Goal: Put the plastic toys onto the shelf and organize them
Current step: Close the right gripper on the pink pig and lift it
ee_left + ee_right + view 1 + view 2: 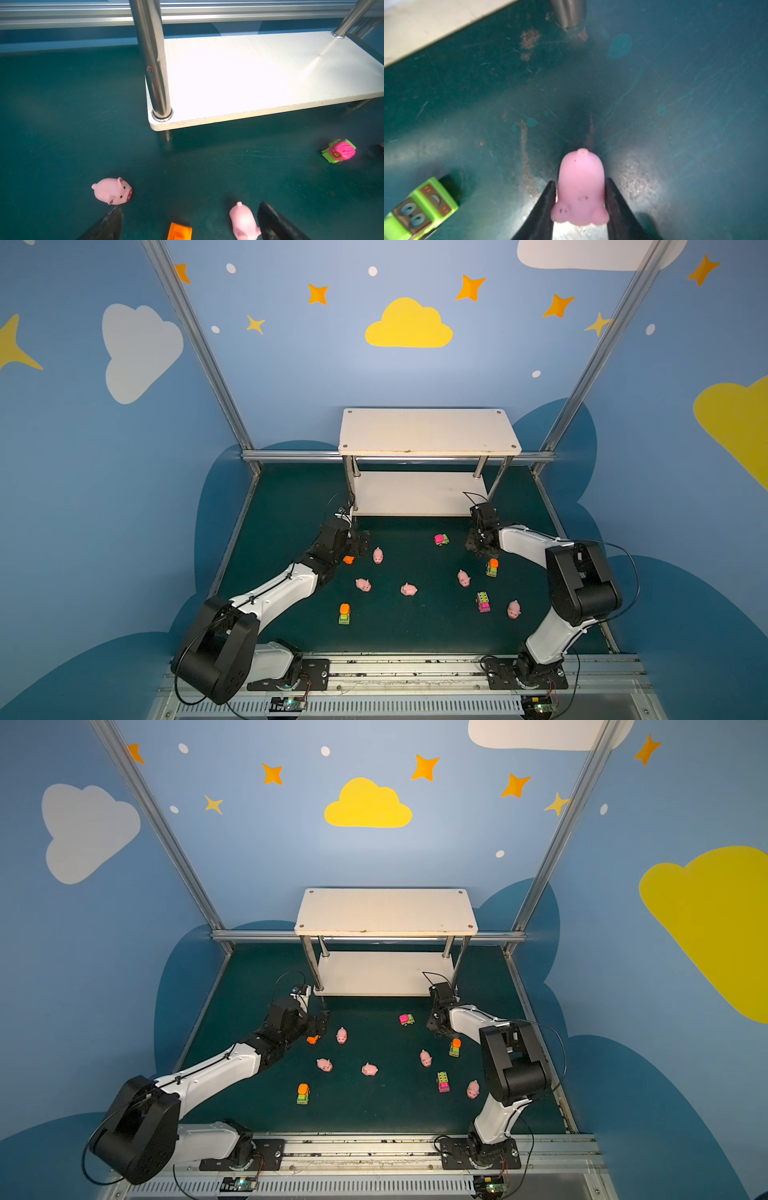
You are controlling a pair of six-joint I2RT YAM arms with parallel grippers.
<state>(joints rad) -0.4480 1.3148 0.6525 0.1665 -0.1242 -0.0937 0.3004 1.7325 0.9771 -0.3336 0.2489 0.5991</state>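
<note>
While every toy lies on the green surface (415, 635) and both boards of the white shelf (428, 431) are bare, the first pick-up is in hand. The right arm's jaws pinch a pink pig (581, 187) by its flanks, one black fingertip (548, 203) against each side. The pig seems to rest on the surface, its tail nub pointing away from the jaws toward a metal shelf leg (568, 12). A green toy car (421, 207) sits near these jaws, apart from the pig.

The left arm's jaws are spread wide and low, holding nothing. An orange toy car (179, 231) lies between them, a second pig (244, 222) just inside one of them, and a third pig (113, 191) just beyond the other. The shelf's lower board (270, 72) lies ahead of them.

By this judgement the task has barely begun. Next, the right arm likely needs to lift the pig clear, carry it forward past the leg, and set it on a board without the soft body slipping from the grip.
</note>
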